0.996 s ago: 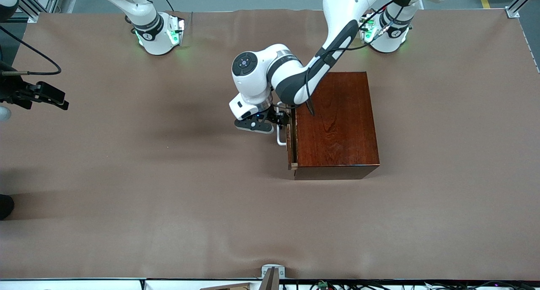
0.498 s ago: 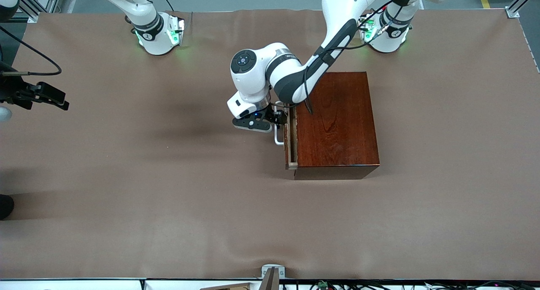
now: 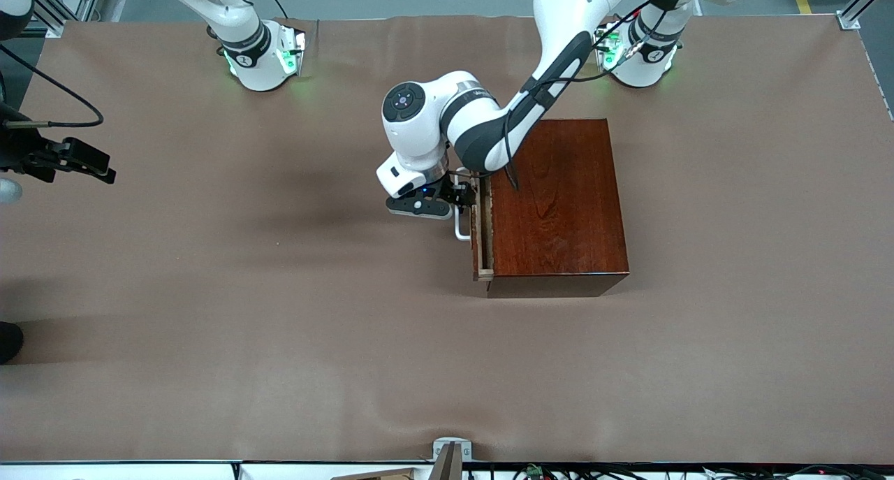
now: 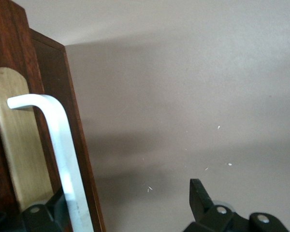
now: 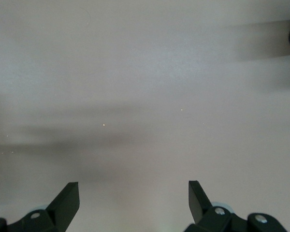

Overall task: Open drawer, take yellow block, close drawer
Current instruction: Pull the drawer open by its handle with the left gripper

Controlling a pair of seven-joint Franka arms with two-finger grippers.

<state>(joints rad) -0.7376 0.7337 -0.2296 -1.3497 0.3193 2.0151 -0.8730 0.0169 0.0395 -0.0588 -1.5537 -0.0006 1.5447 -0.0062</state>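
The mahogany box (image 3: 559, 207) stands mid-table. Its drawer (image 3: 483, 237) is out by a narrow strip of pale wood on the side toward the right arm's end. My left gripper (image 3: 457, 199) is at the drawer's white handle (image 3: 461, 227). In the left wrist view the gripper (image 4: 125, 195) is open wide. The handle (image 4: 58, 140) lies just inside one finger, and the other finger (image 4: 201, 198) is well clear of it. The yellow block is hidden. My right gripper (image 3: 98, 169) waits open (image 5: 134, 193) over bare table at the right arm's end.
Brown cloth (image 3: 279, 312) covers the whole table. The left arm's forearm (image 3: 517, 117) crosses above the box's farther corner. A small metal bracket (image 3: 450, 452) sits at the table edge nearest the front camera.
The drawer slid out slightly toward the right arm's end, with my left gripper moving along at the handle. The right gripper has barely moved.
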